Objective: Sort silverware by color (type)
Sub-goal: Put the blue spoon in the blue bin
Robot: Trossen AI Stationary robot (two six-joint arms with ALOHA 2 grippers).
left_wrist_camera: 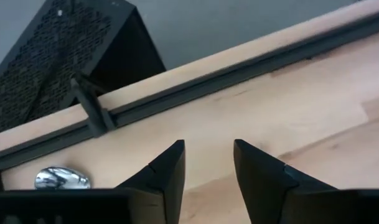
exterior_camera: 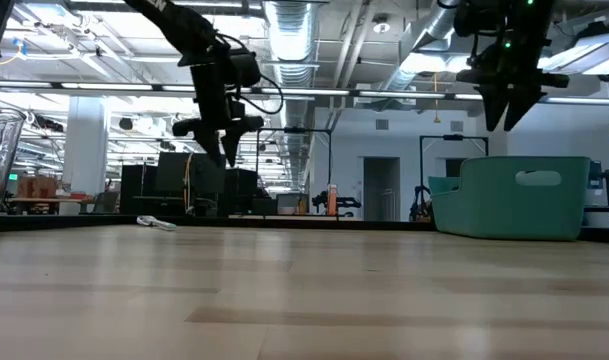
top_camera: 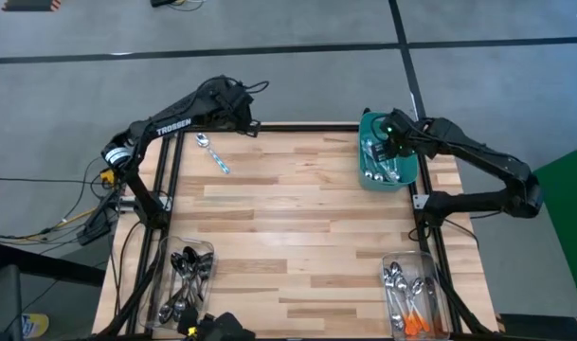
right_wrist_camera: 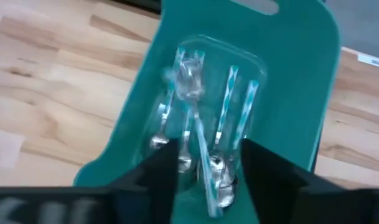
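A spoon with a light blue handle lies flat on the table near the far left corner; its shiny bowl shows in the left wrist view. My left gripper hangs open above the table's far edge, just right of that spoon, with nothing between its fingers. My right gripper stands open above the teal tub at the far right. Several light-blue-handled spoons lie in the tub; one looks blurred.
A clear bin at the near left holds several dark metal spoons. A second clear bin at the near right holds spoons with orange handles. A dark rail runs along the table's far edge. Bare wood lies between the bins and the tub.
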